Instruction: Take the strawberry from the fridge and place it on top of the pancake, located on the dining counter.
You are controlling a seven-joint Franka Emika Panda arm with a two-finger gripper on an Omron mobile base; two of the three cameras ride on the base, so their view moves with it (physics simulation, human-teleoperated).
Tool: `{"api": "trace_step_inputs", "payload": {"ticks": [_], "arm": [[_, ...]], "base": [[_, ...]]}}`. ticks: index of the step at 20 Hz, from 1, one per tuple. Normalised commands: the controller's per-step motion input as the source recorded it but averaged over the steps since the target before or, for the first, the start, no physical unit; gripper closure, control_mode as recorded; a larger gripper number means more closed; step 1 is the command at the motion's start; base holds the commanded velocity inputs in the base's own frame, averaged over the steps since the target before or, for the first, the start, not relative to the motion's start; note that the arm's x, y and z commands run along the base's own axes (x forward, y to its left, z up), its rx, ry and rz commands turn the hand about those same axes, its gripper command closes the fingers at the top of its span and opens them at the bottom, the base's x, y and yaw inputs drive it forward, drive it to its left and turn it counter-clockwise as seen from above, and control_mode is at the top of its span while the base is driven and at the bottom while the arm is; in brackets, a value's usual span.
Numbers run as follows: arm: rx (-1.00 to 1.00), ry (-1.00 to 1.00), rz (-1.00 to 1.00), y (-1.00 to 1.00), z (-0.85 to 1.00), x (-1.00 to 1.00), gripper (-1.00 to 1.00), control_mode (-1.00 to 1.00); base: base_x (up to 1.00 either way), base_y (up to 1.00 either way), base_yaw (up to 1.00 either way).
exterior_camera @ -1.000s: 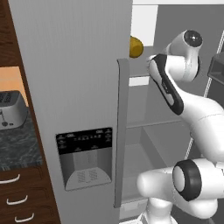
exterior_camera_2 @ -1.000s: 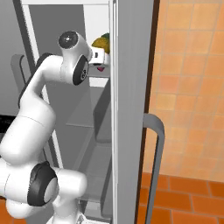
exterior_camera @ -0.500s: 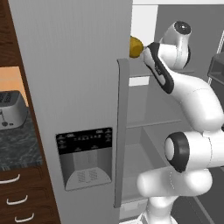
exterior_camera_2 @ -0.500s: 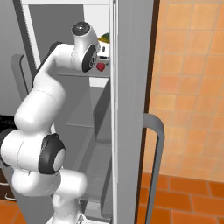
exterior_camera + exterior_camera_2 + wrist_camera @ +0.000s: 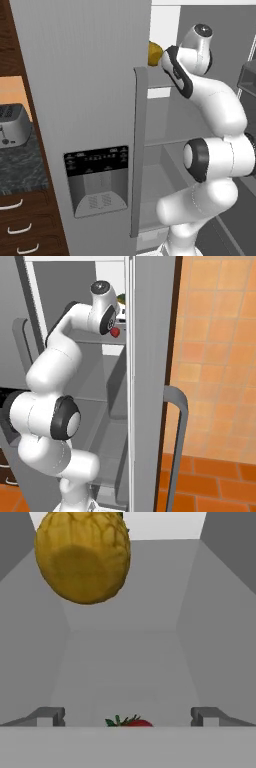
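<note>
hand view: gripper (image 5: 128, 717) released, fingertips (image 5: 50, 716) wide apart; strawberry (image 5: 129, 722) half cut off at bottom centre between them. yellow fruit (image 5: 83, 556) upper left, top cropped, inside the fridge (image 5: 220, 602).

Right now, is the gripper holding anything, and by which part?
Nothing held. The gripper is open, its fingertips wide apart either side of the strawberry on the fridge shelf.

red strawberry (image 5: 131, 722) with green leaves, yellow-brown scaly-patterned fruit (image 5: 83, 556), plain grey steel fridge (image 5: 90, 90) with black dispenser panel (image 5: 96, 158), grey interior. silver toaster (image 5: 13, 125) on dark speckled table (image 5: 20, 167), orange tiled wall (image 5: 215, 331), white arm with dark joints.
</note>
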Motion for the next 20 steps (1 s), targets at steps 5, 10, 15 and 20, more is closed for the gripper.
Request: {"api": "trace_step_inputs", "payload": {"ticks": [5, 10, 15, 20], "arm": [[0.01, -0.05, -0.02, 0.00, 0.00, -0.42, -1.00, -1.00], [0.01, 0.02, -0.01, 0.01, 0.00, 0.00, -1.00, -1.00], [0.00, 0.08, 0.00, 0.06, -0.10, 0.12, -1.00, -1.00], [0.00, 0.02, 0.00, 0.00, -0.20, 0.10, -1.00, -1.00]], "base": [[0.00, 0.00, 0.00], [0.00, 0.00, 0.00], [0.00, 0.00, 0.00], [0.00, 0.00, 0.00]]}}
